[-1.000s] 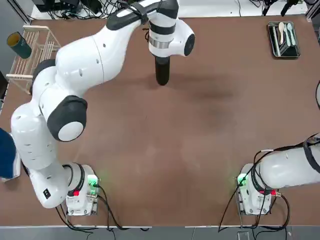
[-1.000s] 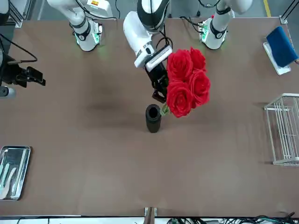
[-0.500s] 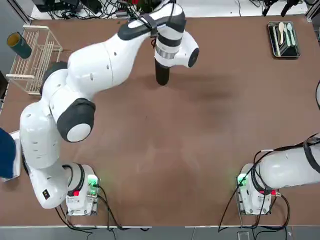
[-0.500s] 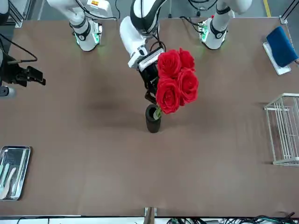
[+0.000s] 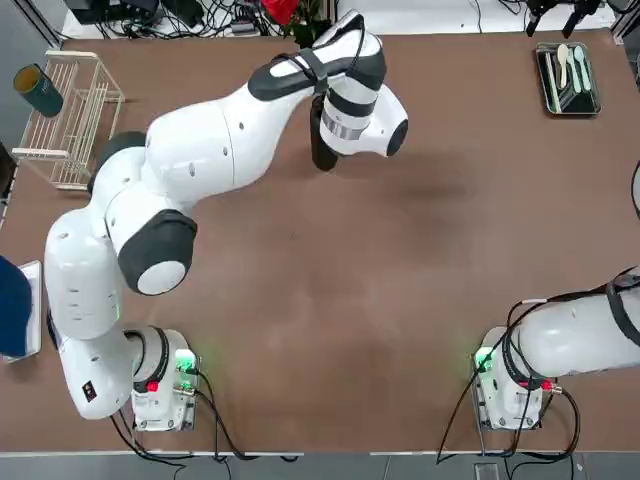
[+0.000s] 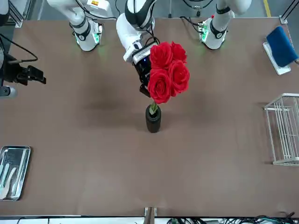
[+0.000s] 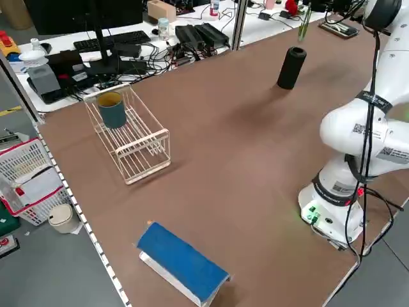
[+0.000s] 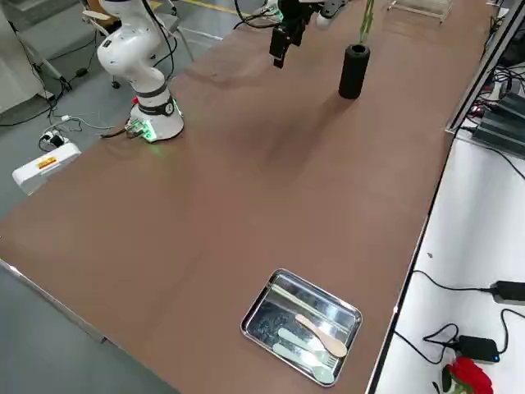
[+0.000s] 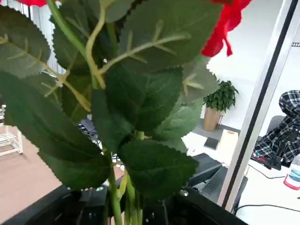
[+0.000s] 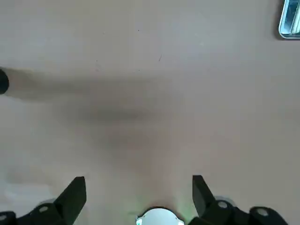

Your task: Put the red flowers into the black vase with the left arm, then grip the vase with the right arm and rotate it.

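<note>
The black vase (image 6: 153, 120) stands upright mid-table, also seen in the right side view (image 8: 354, 72) and the left side view (image 7: 292, 67). Just above it hang the red flowers (image 6: 168, 74), nearly upright, their green stems (image 6: 152, 108) reaching down to the vase's mouth. My left gripper (image 6: 145, 83) is shut on the stems, and in its wrist view leaves (image 9: 140, 93) fill the picture above the gripper (image 9: 126, 211). From overhead the left arm hides most of the vase (image 5: 322, 152). My right gripper (image 10: 138, 197) hangs open high over the table's right side (image 6: 25, 74), holding nothing.
A wire rack (image 5: 70, 110) with a teal cup (image 5: 38, 90) sits at the far left corner. A metal tray (image 5: 568, 78) with spoons lies at the far right corner. A blue object (image 5: 12, 310) rests at the left edge.
The left arm has swung the flowers from beside the vase to above it and tipped them upright; the stem ends now meet the vase's mouth. The right arm has not moved.
</note>
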Controlling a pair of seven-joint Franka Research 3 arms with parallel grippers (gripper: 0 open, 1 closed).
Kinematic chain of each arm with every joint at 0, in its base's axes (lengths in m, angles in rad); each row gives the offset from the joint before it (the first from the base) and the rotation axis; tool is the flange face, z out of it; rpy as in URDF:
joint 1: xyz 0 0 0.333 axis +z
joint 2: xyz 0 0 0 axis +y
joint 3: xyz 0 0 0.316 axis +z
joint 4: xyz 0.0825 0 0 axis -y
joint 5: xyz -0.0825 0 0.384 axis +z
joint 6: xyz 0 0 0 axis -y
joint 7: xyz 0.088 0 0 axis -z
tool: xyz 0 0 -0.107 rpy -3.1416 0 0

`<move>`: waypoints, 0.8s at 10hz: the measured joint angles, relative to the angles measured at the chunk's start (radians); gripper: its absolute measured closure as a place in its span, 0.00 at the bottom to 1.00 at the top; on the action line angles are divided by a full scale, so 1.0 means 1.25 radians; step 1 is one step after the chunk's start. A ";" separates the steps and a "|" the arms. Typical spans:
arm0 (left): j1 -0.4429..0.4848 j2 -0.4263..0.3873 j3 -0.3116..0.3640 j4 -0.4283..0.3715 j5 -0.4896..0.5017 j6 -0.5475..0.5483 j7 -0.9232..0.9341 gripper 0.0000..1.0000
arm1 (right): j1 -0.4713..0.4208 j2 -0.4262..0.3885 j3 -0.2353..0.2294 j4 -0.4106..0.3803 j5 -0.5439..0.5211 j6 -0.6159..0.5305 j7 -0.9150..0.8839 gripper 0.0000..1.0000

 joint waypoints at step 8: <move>-0.002 0.019 0.000 -0.017 0.000 -0.051 -0.048 0.93 | -0.001 0.000 0.002 -0.001 0.000 -0.001 0.000 0.00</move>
